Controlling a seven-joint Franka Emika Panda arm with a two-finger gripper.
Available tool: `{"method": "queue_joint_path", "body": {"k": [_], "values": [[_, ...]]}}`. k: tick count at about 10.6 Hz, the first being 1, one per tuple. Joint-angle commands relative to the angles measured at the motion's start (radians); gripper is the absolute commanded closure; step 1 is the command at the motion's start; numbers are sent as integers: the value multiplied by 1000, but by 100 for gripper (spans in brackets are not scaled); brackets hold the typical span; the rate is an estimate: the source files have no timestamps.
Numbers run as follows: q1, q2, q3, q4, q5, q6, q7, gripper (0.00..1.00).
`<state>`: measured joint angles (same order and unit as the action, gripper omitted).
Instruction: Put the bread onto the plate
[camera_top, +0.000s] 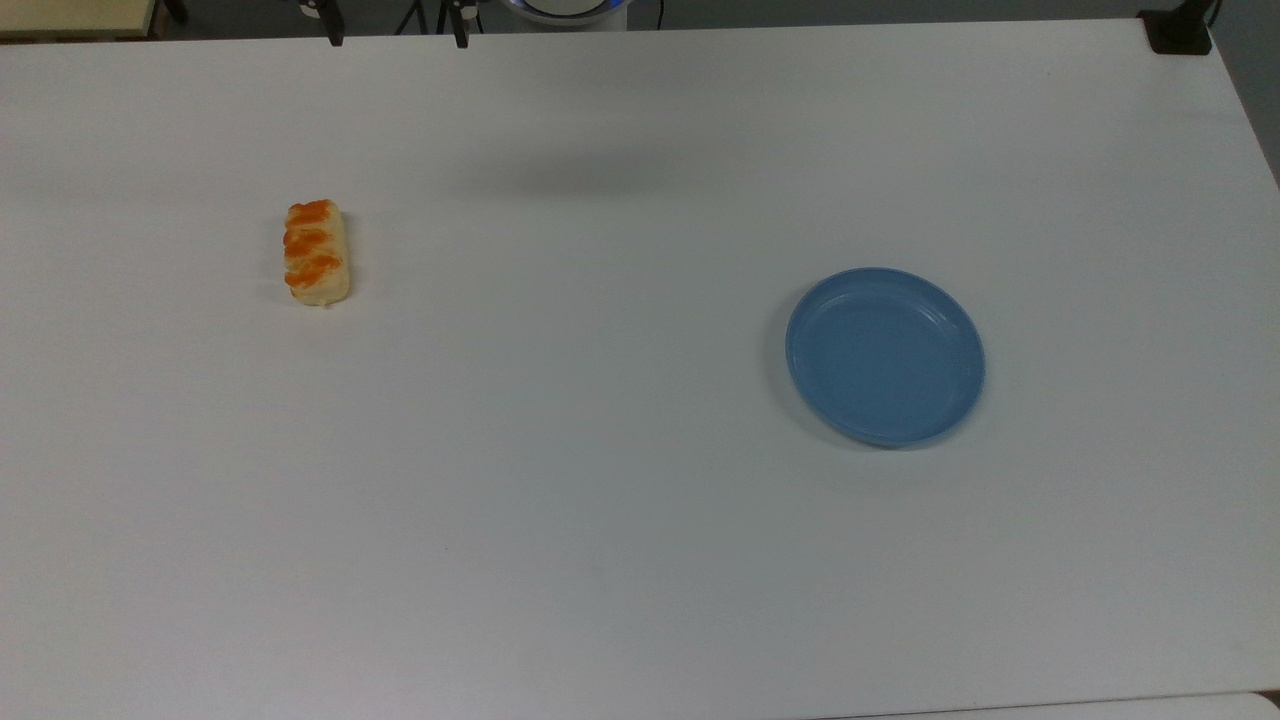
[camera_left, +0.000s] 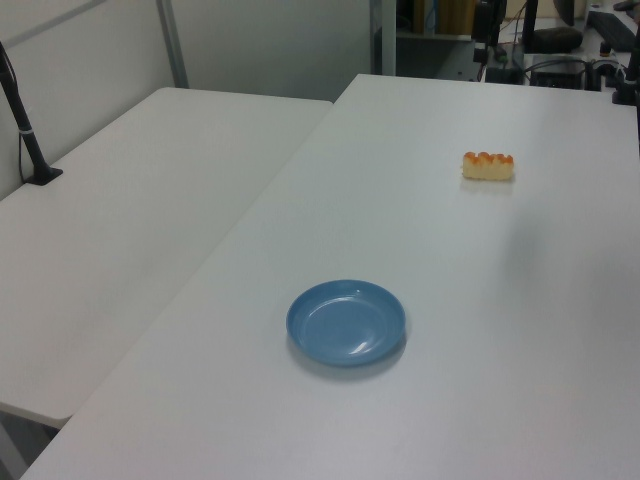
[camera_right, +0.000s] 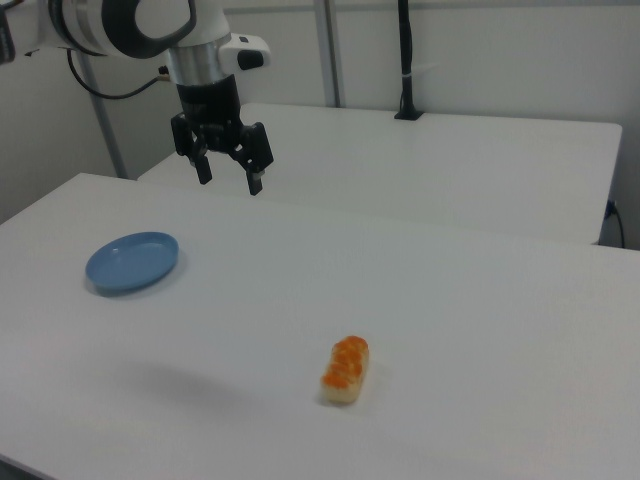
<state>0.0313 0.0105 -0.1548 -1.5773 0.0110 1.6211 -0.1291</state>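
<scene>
The bread (camera_top: 316, 253) is a pale-yellow roll with three orange glazed bumps, lying on the white table toward the top view's left. It also shows as the bread (camera_left: 488, 165) in the left view and the bread (camera_right: 345, 369) in the right view. The blue plate (camera_top: 884, 355) sits bare toward the top view's right, seen too as the plate (camera_left: 346, 322) and the plate (camera_right: 132, 262). In the right view my gripper (camera_right: 229, 179) hangs open high above the table, nothing between its fingers, well apart from both bread and plate.
A second white table (camera_left: 130, 240) adjoins the work table (camera_top: 600, 500). A black post (camera_right: 405, 60) stands clamped on it in the right view. A black clamp (camera_top: 1178, 30) sits at the far right corner in the top view.
</scene>
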Motion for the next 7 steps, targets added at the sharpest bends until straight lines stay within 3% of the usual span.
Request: {"method": "queue_joint_path", "body": {"k": [1,7], "values": [[3,-26,-3,-33,13,34,17,0],[2,-27,-3,-33,14,33,17,0]]}}
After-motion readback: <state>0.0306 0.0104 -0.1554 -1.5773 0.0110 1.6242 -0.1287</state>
